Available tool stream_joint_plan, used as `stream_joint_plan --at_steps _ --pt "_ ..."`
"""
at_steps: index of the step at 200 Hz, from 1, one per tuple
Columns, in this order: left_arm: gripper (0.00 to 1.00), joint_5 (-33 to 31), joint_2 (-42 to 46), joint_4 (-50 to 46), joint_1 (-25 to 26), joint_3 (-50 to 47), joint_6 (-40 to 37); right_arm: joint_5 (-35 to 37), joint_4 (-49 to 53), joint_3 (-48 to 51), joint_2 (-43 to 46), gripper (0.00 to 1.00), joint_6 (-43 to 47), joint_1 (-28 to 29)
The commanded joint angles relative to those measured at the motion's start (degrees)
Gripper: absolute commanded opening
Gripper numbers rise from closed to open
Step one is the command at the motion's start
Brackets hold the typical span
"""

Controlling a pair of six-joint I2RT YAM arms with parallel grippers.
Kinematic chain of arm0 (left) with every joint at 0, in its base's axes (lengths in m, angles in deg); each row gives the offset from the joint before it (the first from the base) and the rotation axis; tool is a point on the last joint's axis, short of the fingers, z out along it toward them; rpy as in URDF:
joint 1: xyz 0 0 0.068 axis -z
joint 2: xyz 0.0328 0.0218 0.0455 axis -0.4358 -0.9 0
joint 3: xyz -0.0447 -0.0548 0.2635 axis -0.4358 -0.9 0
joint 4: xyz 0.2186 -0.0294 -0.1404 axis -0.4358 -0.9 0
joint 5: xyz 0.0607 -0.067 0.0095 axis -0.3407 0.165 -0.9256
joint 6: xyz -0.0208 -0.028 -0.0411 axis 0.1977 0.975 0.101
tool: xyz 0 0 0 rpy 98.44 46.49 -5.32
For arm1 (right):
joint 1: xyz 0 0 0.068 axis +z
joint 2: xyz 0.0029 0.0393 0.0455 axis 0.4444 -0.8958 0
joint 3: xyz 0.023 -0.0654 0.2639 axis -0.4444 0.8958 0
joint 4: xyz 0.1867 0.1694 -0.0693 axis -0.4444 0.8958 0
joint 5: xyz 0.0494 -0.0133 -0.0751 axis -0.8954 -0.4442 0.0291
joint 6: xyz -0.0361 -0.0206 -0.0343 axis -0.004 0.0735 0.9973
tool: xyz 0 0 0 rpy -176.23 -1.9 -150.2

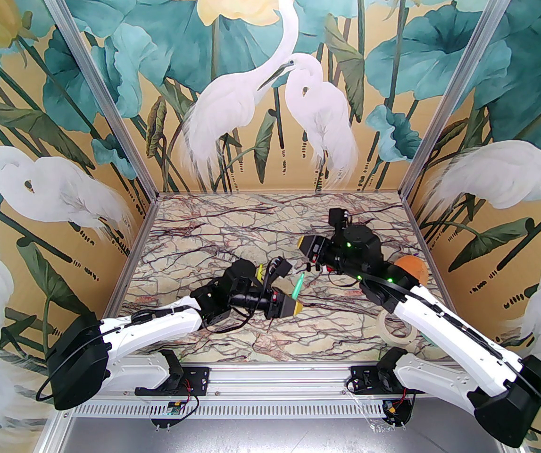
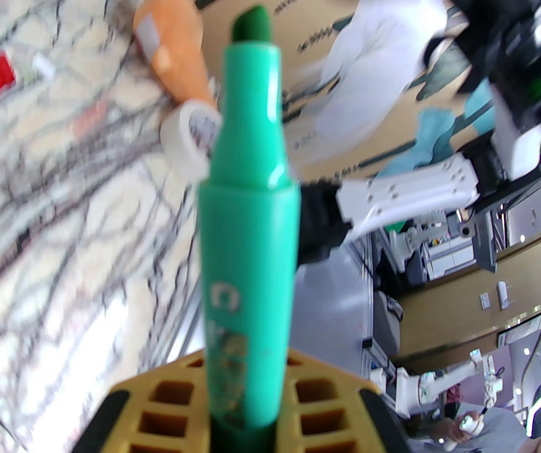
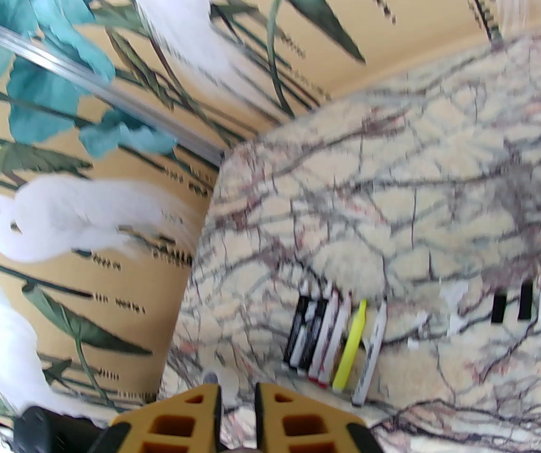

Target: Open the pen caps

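Closest in, the left tool (image 2: 244, 394) is clamped tight on the lower barrel of a green marker (image 2: 249, 234), which stands straight out from between its yellow fingers. The marker's chisel tip (image 2: 251, 24) is bare, so I'd judge this pen's cap is already off. Gripping low on the barrel leaves the whole writing end free for the other arm to work against. From above, the marker is held up off the counter (image 1: 232, 234), slanting toward the right arm, with the two tools apart.

The right tool (image 3: 238, 392) is drawn nearly closed, with only a slit between its fingers. A pale blurred bit sits by its tip; whether that is a cap pinched there I cannot tell.

Further out on the marbled counter, a row of markers (image 3: 334, 342) lies side by side, black ones, white ones and a yellow marker (image 3: 353, 347), probably parked together so each can be taken in turn. Off to one side, the loose pen caps (image 3: 525, 307) lie in their own cluster: two black, then a red one beside a white piece. The row is too blurred to say which pens there carry caps.

Past the green marker, a roll of cream tape (image 2: 187, 135) and an orange lump (image 2: 176, 59) sit near the counter's right edge, away from the pens.
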Motion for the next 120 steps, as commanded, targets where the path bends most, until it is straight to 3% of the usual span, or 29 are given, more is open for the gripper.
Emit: stream_joint_plan --at_steps 1,20,81,120 --pt "0.00 1.0 0.9 0.4 0.0 -1.1 0.2 0.5 -3.2 -0.6 0.2 0.15 1.0 -1.2" --pt "0.00 -0.2 2.3 0.4 0.0 -1.7 0.5 -2.2 -1.6 -0.9 -0.4 0.16 3.5 -2.2" --pt "0.00 -12.8 8.3 -7.5 0.0 -2.3 -1.3 2.2 19.7 1.3 0.2 0.18 12.8 -3.8" --pt "0.00 -16.0 8.4 -9.8 0.0 -1.8 -1.7 4.9 28.3 4.0 -0.8 0.17 16.5 -11.0"
